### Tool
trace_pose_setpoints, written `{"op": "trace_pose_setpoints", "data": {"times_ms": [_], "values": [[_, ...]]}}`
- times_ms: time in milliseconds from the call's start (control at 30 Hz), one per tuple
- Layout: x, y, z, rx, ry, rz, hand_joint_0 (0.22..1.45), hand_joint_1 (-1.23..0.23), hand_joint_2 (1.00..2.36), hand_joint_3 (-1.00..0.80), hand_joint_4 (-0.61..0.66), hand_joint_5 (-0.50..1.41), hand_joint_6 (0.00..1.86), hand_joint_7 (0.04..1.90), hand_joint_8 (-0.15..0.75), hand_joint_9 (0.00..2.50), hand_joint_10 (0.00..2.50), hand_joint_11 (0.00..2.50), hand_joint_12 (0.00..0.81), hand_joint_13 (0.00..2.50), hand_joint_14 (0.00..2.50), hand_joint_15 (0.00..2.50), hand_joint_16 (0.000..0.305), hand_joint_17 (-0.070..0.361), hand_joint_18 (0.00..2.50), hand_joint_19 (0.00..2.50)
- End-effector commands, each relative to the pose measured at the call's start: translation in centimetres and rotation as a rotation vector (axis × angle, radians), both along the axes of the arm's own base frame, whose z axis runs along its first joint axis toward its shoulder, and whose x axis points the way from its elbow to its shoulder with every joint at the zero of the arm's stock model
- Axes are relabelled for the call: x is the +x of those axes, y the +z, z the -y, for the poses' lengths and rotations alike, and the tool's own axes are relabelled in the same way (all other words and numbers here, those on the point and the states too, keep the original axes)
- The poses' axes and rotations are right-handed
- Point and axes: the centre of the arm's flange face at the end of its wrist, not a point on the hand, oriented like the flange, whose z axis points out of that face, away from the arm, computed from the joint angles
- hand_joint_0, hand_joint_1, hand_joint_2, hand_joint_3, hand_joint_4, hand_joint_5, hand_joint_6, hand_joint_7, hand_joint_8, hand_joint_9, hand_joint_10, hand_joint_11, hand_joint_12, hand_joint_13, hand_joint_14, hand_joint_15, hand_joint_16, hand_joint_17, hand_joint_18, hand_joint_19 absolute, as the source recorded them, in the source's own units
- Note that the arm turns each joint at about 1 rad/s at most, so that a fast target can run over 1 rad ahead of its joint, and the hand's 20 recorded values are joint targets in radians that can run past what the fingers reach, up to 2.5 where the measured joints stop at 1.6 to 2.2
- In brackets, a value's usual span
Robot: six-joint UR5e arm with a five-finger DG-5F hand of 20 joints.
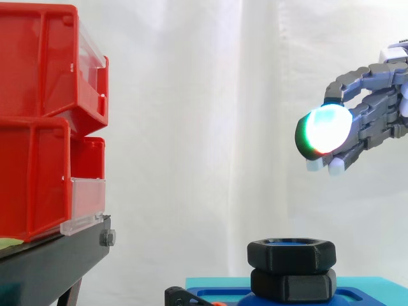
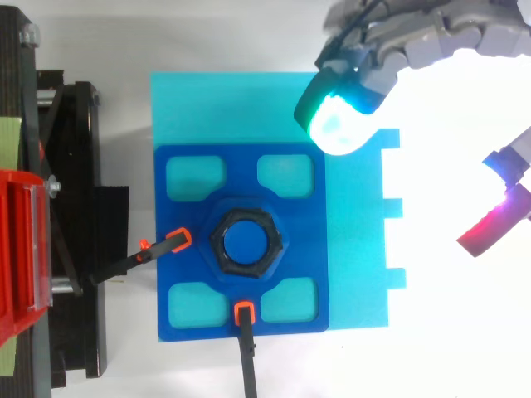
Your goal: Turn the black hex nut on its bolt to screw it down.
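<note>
Hex nut [image 1: 291, 254] centred on blue plate [image 2: 241, 178]; hand [image 1: 382, 121] (fingers [image 1: 357, 78] relaxed) well above.

Black hex nut [image 2: 216, 245] centred on blue fixture [image 2: 242, 174], hand [image 2: 431, 37] at upper right, fingers [image 2: 340, 120] spread, well apart from nut

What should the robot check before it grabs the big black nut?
1. The hand holds nothing: ok.
2. Its fingers are relaxed and open: ok.
3. The black hex nut sits level on the blue bolt: ok.
4. The hand is right above the nut: not ok, it is up and off to one side.
5. The orange-tipped clamps touch the blue plate: ok.
6. Thread left to turn: cannot tell.
</note>
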Motion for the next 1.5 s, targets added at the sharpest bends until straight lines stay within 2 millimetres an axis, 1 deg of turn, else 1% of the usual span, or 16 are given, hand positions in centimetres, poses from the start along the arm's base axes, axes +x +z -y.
{"op": "trace_pose_setpoints", "data": {"times_ms": [0, 67, 133, 167, 200, 267, 300, 367, 433, 467, 600, 667, 700, 767, 867, 1467], "values": [[-0.10, -0.10, -0.02, 0.100, -0.002, -0.016, 0.62, -0.79, 1.00, -0.50, 0.04, -0.29, 0.50, 0.64, 0.168, 0.45, 0.00, 0.06, 0.266, 0.46, 0.01, 0.38, 0.041, 0.093, 0.35, 0.43], [-0.15, -0.14, -0.02, 0.101, -0.002, -0.021, 0.65, -0.79, 1.00, -0.50, 0.05, -0.29, 0.50, 0.64, 0.170, 0.43, 0.00, 0.06, 0.263, 0.47, 0.01, 0.39, 0.041, 0.093, 0.36, 0.41], [-0.17, -0.14, 0.09, 0.099, -0.005, -0.021, 0.65, -0.78, 1.00, -0.50, 0.05, -0.30, 0.50, 0.64, 0.173, 0.40, 0.00, 0.06, 0.269, 0.45, 0.01, 0.34, 0.042, 0.095, 0.36, 0.39], [-0.17, -0.14, 0.09, 0.099, -0.005, -0.021, 0.60, -0.81, 1.00, -0.50, 0.04, -0.30, 0.50, 0.63, 0.180, 0.32, 0.00, 0.03, 0.270, 0.37, 0.01, 0.26, 0.047, 0.105, 0.32, 0.35], [-0.15, -0.14, 0.01, 0.097, -0.005, -0.021, 0.58, -0.78, 1.00, -0.50, 0.04, -0.30, 0.50, 0.63, 0.187, 0.28, 0.00, 0.00, 0.288, 0.32, 0.01, 0.20, 0.050, 0.112, 0.27, 0.31], [-0.15, -0.14, 0.01, 0.097, -0.005, -0.021, 0.56, -0.77, 1.00, -0.50, 0.04, -0.30, 0.50, 0.63, 0.187, 0.24, 0.00, 0.00, 0.291, 0.32, 0.01, 0.18, 0.050, 0.113, 0.27, 0.29], [-0.15, -0.14, 0.01, 0.097, -0.005, -0.021, 0.52, -0.59, 1.00, -0.50, -0.02, -0.30, 0.50, 0.64, 0.184, 0.00, 0.00, 0.00, 0.342, 0.00, 0.00, 0.03, 0.054, 0.122, 0.00, 0.22], [-0.15, -0.14, 0.01, 0.097, -0.005, -0.021, 0.52, -0.54, 1.00, -0.50, -0.04, -0.30, 0.50, 0.63, 0.185, 0.00, 0.00, 0.00, 0.340, 0.00, 0.00, 0.00, 0.055, 0.124, 0.00, 0.18], [-0.17, -0.14, 0.10, 0.097, -0.006, -0.021, 0.52, -0.53, 1.00, -0.50, -0.06, -0.30, 0.50, 0.62, 0.190, 0.00, 0.00, 0.00, 0.333, 0.00, 0.00, 0.00, 0.055, 0.124, 0.00, 0.17], [-0.15, -0.14, 0.01, 0.097, -0.005, -0.021, 0.51, -0.48, 1.00, -0.50, -0.06, -0.30, 0.50, 0.62, 0.197, 0.00, 0.00, 0.00, 0.336, 0.00, 0.00, 0.00, 0.056, 0.127, 0.00, 0.17], [-0.17, -0.14, 0.10, 0.097, -0.006, -0.021, 0.45, -0.43, 1.00, -0.50, -0.02, -0.30, 0.50, 0.63, 0.227, 0.00, 0.00, 0.00, 0.360, 0.00, 0.00, 0.00, 0.062, 0.139, 0.00, 0.18], [-0.15, -0.14, 0.01, 0.097, -0.005, -0.021, 0.45, -0.43, 1.00, -0.50, -0.01, -0.30, 0.50, 0.63, 0.234, 0.00, 0.00, 0.00, 0.361, 0.00, 0.00, 0.01, 0.063, 0.141, 0.00, 0.18], [-0.15, -0.14, 0.01, 0.097, -0.005, -0.021, 0.44, -0.47, 1.00, -0.50, 0.01, -0.30, 0.50, 0.61, 0.245, 0.10, 0.00, 0.00, 0.374, 0.00, 0.00, 0.00, 0.064, 0.145, 0.00, 0.14], [-0.15, -0.14, 0.01, 0.097, -0.005, -0.021, 0.45, -0.51, 1.00, -0.50, 0.02, -0.30, 0.50, 0.61, 0.254, 0.11, 0.00, 0.00, 0.387, 0.00, 0.00, 0.00, 0.066, 0.149, 0.00, 0.13], [-0.15, -0.14, 0.01, 0.097, -0.005, -0.021, 0.46, -0.53, 1.00, -0.50, 0.03, -0.30, 0.50, 0.61, 0.256, 0.12, 0.00, 0.00, 0.390, 0.00, 0.00, 0.00, 0.066, 0.150, 0.00, 0.14], [-0.15, -0.14, 0.01, 0.097, -0.005, -0.021, 0.46, -0.56, 1.00, -0.50, 0.06, -0.30, 0.50, 0.61, 0.236, 0.14, 0.00, 0.00, 0.385, 0.00, 0.00, 0.00, 0.066, 0.149, 0.00, 0.15]]}}
